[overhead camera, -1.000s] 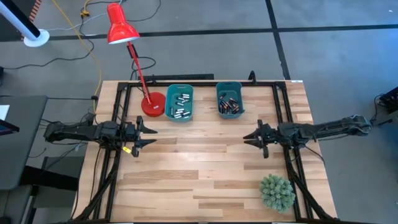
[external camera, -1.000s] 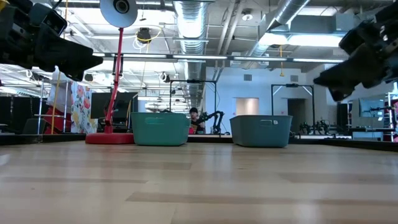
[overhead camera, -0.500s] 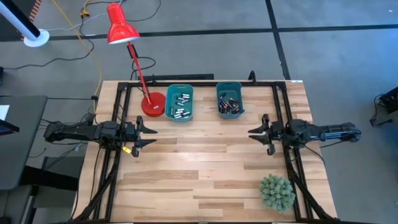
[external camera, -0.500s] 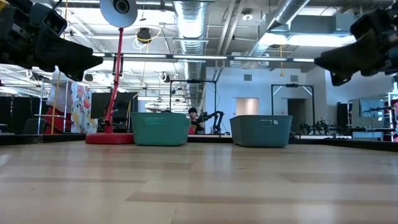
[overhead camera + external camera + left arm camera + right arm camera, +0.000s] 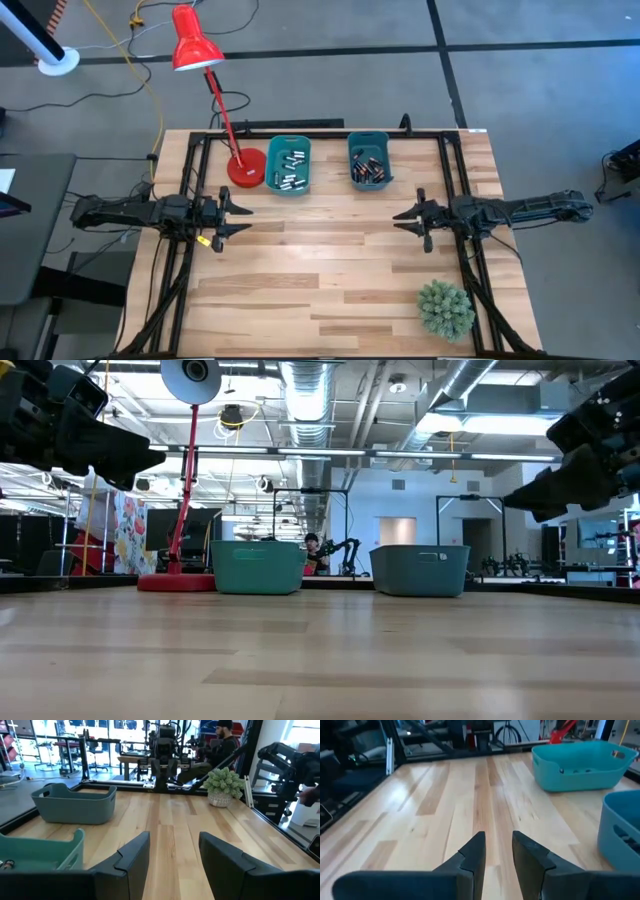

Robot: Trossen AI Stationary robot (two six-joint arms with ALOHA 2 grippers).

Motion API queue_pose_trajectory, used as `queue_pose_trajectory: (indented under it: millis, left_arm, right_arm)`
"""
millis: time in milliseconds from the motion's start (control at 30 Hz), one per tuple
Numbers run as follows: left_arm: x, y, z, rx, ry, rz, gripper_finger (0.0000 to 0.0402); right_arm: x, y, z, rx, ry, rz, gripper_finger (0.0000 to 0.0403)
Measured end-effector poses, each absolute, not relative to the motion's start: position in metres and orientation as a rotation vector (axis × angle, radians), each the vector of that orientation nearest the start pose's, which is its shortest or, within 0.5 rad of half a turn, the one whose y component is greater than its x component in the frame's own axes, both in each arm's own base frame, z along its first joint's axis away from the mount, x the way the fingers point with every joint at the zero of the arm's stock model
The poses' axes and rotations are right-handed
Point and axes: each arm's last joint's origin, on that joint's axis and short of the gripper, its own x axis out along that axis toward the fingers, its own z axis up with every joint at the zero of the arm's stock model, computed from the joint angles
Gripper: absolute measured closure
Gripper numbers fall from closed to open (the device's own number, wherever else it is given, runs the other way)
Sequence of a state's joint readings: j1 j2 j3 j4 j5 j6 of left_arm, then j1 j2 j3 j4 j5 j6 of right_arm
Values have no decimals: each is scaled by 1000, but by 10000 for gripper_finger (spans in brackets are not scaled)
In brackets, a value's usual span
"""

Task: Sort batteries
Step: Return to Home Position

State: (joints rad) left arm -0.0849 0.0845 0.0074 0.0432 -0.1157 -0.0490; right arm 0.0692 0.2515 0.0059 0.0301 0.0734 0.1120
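Silvery batteries [image 5: 290, 170] lie in the left teal bin [image 5: 272, 165] at the table's far side. Dark batteries [image 5: 369, 170] lie in the right teal bin [image 5: 387, 160]. Both bins stand on the wooden table and also show in the low view, the left bin [image 5: 257, 567] and the right bin [image 5: 420, 570]. My left gripper [image 5: 247, 220] hovers open and empty above the table's left part, nearer than the left bin. My right gripper [image 5: 399, 220] hovers at the right, nearer than the right bin, its fingers [image 5: 472, 852] a little apart and empty.
A red desk lamp stands with its base [image 5: 245, 168] just left of the left bin. A small green plant [image 5: 445, 308] sits at the near right. Black frame rails [image 5: 300, 130] run along the table's edges. Bare wood [image 5: 320, 250] lies between the two grippers.
My right gripper first drew back toward the table's right edge and rose, then came back toward the left and sank, ending close to where it began. My left gripper has kept still.
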Motion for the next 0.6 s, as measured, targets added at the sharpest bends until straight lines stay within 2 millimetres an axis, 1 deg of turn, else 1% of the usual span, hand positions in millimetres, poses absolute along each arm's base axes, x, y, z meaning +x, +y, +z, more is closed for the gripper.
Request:
queue_pose_trajectory:
  millis: [200, 600]
  left_arm:
    - [102, -5, 163, -46, 33, 31, 235]
    - [102, -5, 163, -46, 33, 31, 235]
  right_arm:
    - [112, 6, 144, 96, 252, -19, 290]
    - [113, 6, 143, 96, 258, -19, 290]
